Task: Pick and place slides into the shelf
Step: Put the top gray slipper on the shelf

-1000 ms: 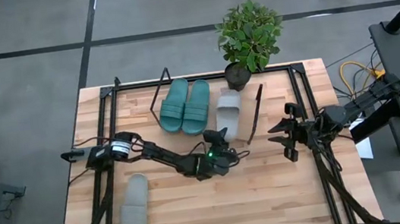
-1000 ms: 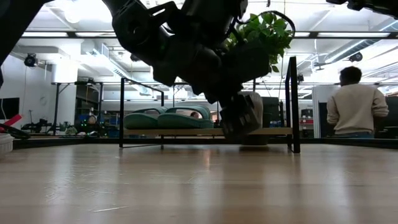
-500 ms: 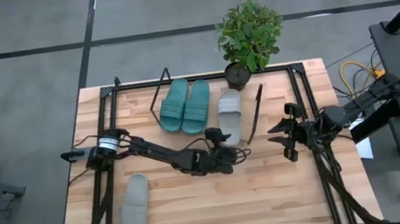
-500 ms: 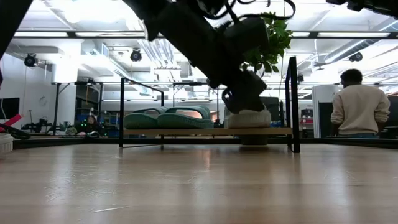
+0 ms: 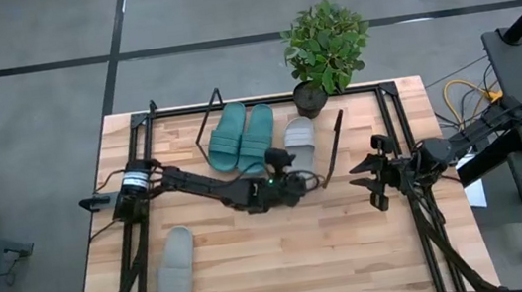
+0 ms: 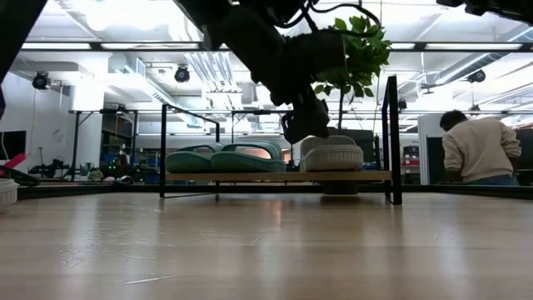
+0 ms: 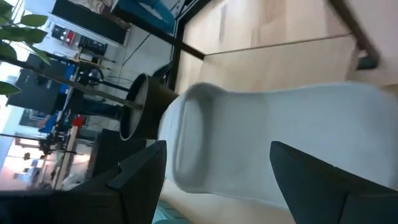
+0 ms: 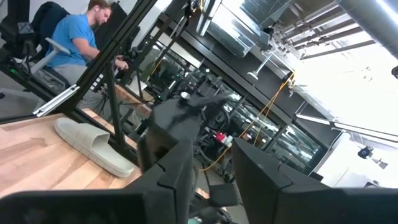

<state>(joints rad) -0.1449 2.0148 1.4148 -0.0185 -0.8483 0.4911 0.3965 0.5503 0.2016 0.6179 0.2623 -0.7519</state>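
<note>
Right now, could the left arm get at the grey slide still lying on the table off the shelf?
Probably yes. The grey slide lies alone on bare wood near the left arm's base, nothing on it or beside it. The left gripper stands open at the shelf, holding nothing, so it would only need to swing back.

I note two teal green slides [image 5: 241,138] and one light grey slide [image 5: 299,142] on the pale-wood shelf [image 6: 275,176] with black end frames. Second light grey slide [image 5: 176,270] on striped blond tabletop [image 5: 354,254]. Plant [image 5: 326,42] green, pot dark.
</note>
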